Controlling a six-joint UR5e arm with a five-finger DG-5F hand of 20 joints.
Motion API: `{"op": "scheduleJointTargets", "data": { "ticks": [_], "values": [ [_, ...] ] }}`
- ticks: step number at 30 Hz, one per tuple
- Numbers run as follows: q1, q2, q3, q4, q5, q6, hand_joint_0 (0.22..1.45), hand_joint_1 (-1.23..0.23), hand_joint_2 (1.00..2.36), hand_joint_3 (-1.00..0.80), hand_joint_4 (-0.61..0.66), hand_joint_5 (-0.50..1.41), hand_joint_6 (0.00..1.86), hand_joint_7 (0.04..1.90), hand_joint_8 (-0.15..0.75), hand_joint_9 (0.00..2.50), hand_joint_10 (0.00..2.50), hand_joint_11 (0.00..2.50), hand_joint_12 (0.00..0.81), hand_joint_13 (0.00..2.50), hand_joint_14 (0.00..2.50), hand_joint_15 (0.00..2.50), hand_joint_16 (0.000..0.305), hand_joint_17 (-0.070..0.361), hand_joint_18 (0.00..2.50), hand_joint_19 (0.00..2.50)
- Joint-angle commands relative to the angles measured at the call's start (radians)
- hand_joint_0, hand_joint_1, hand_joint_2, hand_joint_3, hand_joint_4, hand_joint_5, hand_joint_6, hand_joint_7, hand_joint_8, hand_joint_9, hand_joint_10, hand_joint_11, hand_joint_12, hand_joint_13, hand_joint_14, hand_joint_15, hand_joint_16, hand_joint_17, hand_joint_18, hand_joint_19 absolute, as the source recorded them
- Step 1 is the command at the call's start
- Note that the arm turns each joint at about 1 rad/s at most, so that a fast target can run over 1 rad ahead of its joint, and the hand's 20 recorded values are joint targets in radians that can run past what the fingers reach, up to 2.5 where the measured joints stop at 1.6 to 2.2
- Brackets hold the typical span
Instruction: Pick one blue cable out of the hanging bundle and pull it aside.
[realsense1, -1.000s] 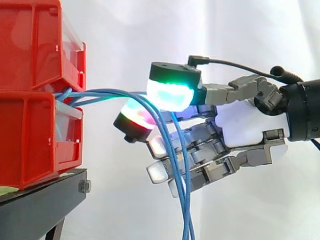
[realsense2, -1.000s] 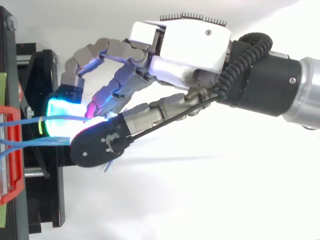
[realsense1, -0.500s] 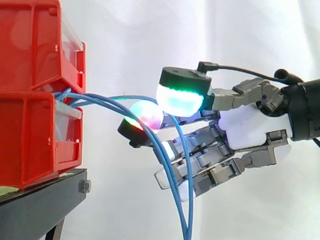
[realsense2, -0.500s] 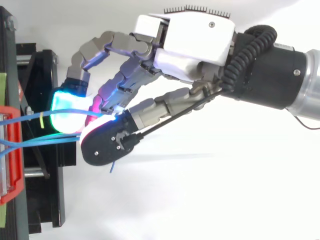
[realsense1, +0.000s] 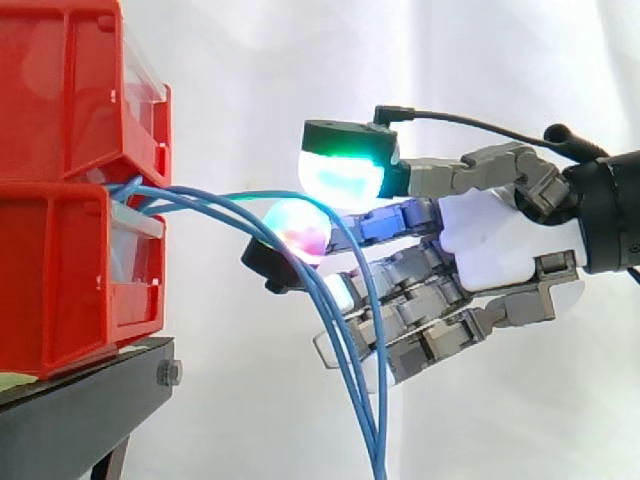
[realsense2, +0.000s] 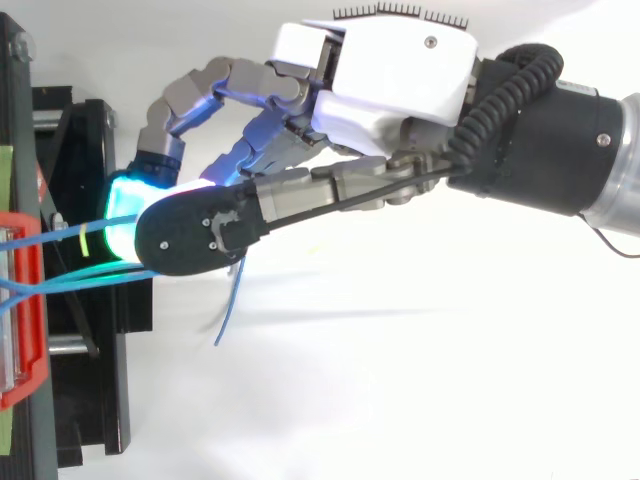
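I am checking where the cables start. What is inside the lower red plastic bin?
From the top of the lower red plastic bin come thin blue cables. The bin's own red plastic covers their ends and anything else inside.

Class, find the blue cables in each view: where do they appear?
Side view: blue cables run from the red bins at left, arch right, then hang past the robot hand to the bottom edge.
Top view: the blue cables run from the left edge rightward to the robot hand.
Shared landmark: the red bins.
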Motion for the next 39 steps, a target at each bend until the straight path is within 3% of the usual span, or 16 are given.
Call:
{"op": "scheduleJointTargets", "data": {
  "ticks": [1, 6, 9, 16, 24, 31, 39],
  "values": [
    [0.001, 0.0, 0.001, -0.001, 0.0, 0.0, 0.61, -0.71, 1.02, -0.16, -0.01, -0.13, 0.94, 0.85, 0.298, 0.97, 0.02, 0.58, 0.358, 0.85, 0.02, 0.46, 0.053, 0.119, 0.76, 0.47],
    [0.001, 0.0, 0.007, -0.011, -0.001, 0.0, 0.66, -0.8, 1.02, -0.14, -0.09, -0.14, 0.96, 0.84, 0.272, 0.93, 0.02, 0.58, 0.338, 0.82, 0.02, 0.46, 0.05, 0.112, 0.74, 0.48],
    [0.001, 0.002, 0.011, -0.031, -0.004, 0.0, 0.75, -0.87, 1.02, -0.27, -0.18, -0.15, 0.97, 0.9, 0.253, 0.91, 0.02, 0.58, 0.33, 0.82, 0.02, 0.45, 0.048, 0.108, 0.72, 0.46],
    [0.001, 0.0, 0.011, -0.042, -0.008, 0.003, 0.81, -0.9, 1.0, -0.5, -0.21, -0.14, 0.97, 0.98, 0.246, 0.92, 0.02, 0.58, 0.323, 0.81, 0.02, 0.45, 0.046, 0.104, 0.72, 0.45],
    [0.001, 0.0, 0.011, -0.042, -0.008, 0.003, 0.72, -0.88, 1.0, -0.5, -0.14, -0.13, 0.97, 0.93, 0.252, 0.95, 0.02, 0.58, 0.324, 0.83, 0.02, 0.45, 0.046, 0.104, 0.75, 0.44],
    [-0.001, 0.0, 0.011, -0.044, -0.008, 0.005, 0.61, -0.76, 1.0, -0.5, -0.03, -0.12, 0.95, 0.79, 0.26, 0.96, 0.02, 0.58, 0.334, 0.84, 0.02, 0.45, 0.047, 0.106, 0.75, 0.46],
    [0.001, 0.0, 0.011, -0.048, -0.008, 0.005, 0.53, -0.65, 1.0, -0.5, 0.01, -0.12, 0.91, 0.81, 0.284, 0.97, 0.02, 0.57, 0.352, 0.85, 0.02, 0.46, 0.051, 0.114, 0.76, 0.47]
  ]
}}
